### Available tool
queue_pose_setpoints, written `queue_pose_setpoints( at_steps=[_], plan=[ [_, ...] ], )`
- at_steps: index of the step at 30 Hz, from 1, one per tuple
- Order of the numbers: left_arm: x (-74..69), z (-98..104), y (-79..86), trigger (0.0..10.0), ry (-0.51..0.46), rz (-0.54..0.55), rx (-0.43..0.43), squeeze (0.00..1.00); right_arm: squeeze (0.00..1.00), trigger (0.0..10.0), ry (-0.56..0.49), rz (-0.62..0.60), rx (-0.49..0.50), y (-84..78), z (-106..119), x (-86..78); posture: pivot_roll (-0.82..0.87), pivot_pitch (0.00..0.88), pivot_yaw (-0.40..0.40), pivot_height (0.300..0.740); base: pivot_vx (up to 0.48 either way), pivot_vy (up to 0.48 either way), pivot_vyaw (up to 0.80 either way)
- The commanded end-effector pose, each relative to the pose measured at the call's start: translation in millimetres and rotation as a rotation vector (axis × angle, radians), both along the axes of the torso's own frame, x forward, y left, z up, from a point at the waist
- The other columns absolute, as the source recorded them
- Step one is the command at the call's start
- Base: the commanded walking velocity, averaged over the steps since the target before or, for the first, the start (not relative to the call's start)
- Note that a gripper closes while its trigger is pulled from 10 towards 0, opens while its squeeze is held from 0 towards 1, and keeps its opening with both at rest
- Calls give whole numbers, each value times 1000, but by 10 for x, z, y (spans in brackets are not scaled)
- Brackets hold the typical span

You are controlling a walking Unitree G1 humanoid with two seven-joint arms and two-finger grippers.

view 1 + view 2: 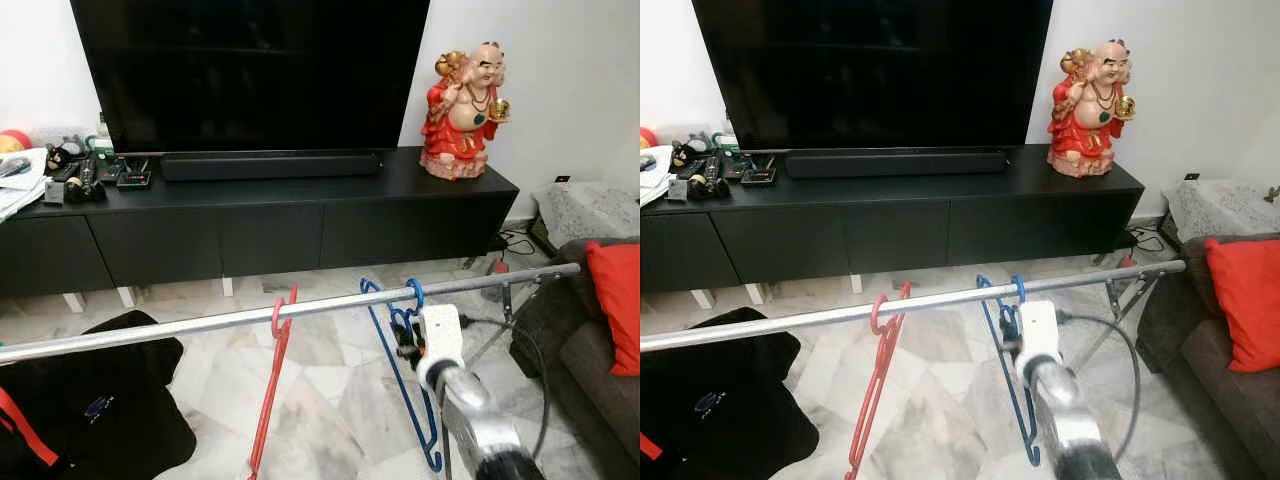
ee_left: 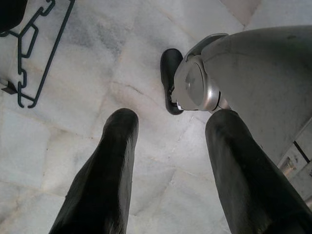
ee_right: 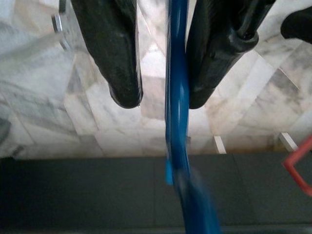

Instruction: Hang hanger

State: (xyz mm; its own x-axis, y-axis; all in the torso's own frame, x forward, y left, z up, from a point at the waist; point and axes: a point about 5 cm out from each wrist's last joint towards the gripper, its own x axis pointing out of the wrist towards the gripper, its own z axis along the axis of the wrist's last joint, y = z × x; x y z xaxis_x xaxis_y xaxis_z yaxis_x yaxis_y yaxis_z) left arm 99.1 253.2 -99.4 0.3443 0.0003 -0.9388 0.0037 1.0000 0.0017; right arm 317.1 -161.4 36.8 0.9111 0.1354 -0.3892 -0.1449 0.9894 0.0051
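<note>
A long silver metal rail [image 1: 200, 323] runs across the room above the pale marble floor [image 1: 330, 390], in front of a low black TV cabinet [image 1: 270, 225]. Two hangers hang from it by their hooks: a red plastic hanger [image 1: 270, 395] near the middle and a blue plastic hanger [image 1: 405, 385] further to the robot's right.

The right gripper [image 3: 163, 100] is raised to the blue hanger just below the rail. In the right wrist view its two black fingers [image 3: 114, 53] stand a little apart with the blue bar running between them; the bar lies against the one finger, while a narrow strip of floor shows between it and the other, so the fingers straddle the hanger rather than pinch it. A corner of the red hanger shows at the edge of that view.

The left gripper [image 2: 168, 161] hangs low over the marble floor, its fingers [image 2: 105, 170] spread wide with nothing between them. A dark wire hanger [image 2: 34, 53] lies on the floor ahead of it, near the robot's black foot [image 2: 170, 80].

On the cabinet stand a large black television [image 1: 250, 70], a black soundbar [image 1: 270, 165] and a red and gold laughing figurine [image 1: 465, 110]. A red cushion [image 1: 615, 300] rests on a dark sofa [image 1: 580, 360] at the right.
</note>
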Motion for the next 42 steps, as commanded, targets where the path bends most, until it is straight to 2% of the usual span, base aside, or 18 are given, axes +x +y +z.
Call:
queue_pose_setpoints(
  at_steps=[1, 4, 5, 9, 12, 14, 19, 25, 28, 30, 32, 33, 35, 36, 37, 38, 39, 42],
  plan=[
    [-54, -11, 9, 10000, 29, -32, 6, 0, 0, 10000, -40, -17, -2, -49, 81, 12, 139, 0, -35, 740, 0, 0, 0],
    [-57, -10, 14, 10000, 29, -38, 10, 0, 0, 10000, -180, -62, 9, -128, 201, -129, 133, 0, -36, 740, 0, 0, 0],
    [-62, -10, 17, 10000, 30, -45, 16, 0, 0, 10000, -261, -102, -9, -162, 266, -212, 127, 0, -34, 740, 0, 0, 0],
    [-72, -14, 13, 10000, 32, -54, 19, 0, 0, 10000, -299, -129, 44, -156, 274, -349, 123, 0, -33, 740, 0, 0, 0],
    [-84, -17, 10, 10000, 38, -72, 22, 0, 0, 10000, -291, -105, 55, -114, 191, -574, 120, 0, -35, 740, 0, 0, 0],
    [-86, -16, 15, 10000, 35, -67, 25, 0, 0, 10000, -240, -122, 68, -124, 57, -703, 122, 0, -35, 740, 0, 0, 0],
    [-78, -10, 38, 10000, 24, -38, 44, 0, 0, 10000, -124, -147, 86, -146, -220, -814, 124, 0, -39, 740, 0, 0, 0],
    [-69, -6, 47, 10000, 25, -51, 50, 0, 0, 10000, -134, -98, 114, -120, -208, -915, 110, 0, -36, 740, 0, 0, 0],
    [-63, -5, 45, 10000, 29, -66, 53, 0, 0, 10000, -67, -115, 117, -137, -354, -1031, 108, 0, -34, 740, 0, 0, 0],
    [-57, -3, 47, 10000, 28, -70, 54, 0, 0, 10000, 12, -106, 131, -103, -511, -1113, 104, 0, -30, 740, 0, 0, 0],
    [-56, -2, 49, 10000, 28, -72, 54, 0, 0, 10000, 44, -100, 159, -77, -579, -1142, 104, 0, -31, 740, 0, 0, 0],
    [-54, 0, 52, 10000, 29, -75, 57, 0, 0, 10000, 118, -122, 147, -94, -693, -1166, 107, 0, -30, 740, 0, 0, 0],
    [-49, 2, 59, 10000, 29, -75, 66, 0, 0, 10000, 162, -177, 194, -130, -771, -1166, 109, 0, -33, 740, 0, 0, 0],
    [-43, 5, 69, 10000, 24, -58, 74, 0, 0, 10000, 256, -251, 222, -203, -904, -1197, 112, 0, -33, 740, 0, 0, 0],
    [-43, 5, 69, 10000, 24, -58, 74, 0, 0, 10000, 256, -251, 222, -203, -904, -1197, 112, 0, -33, 740, 0, 0, 0],
    [-37, 7, 75, 10000, 21, -53, 79, 0, 0, 10000, 301, -252, 164, -245, -976, -1224, 112, 0, -33, 740, 0, 0, 0],
    [-34, 9, 79, 10000, 18, -47, 81, 0, 0, 10000, 329, -258, 153, -250, -1015, -1244, 110, 0, -31, 740, 0, 0, 0],
    [-25, 15, 97, 10000, 9, -24, 95, 0, 0, 10000, 452, -373, 183, -272, -1160, -1375, 105, 0, -30, 740, 0, 0, 0]
  ],
)
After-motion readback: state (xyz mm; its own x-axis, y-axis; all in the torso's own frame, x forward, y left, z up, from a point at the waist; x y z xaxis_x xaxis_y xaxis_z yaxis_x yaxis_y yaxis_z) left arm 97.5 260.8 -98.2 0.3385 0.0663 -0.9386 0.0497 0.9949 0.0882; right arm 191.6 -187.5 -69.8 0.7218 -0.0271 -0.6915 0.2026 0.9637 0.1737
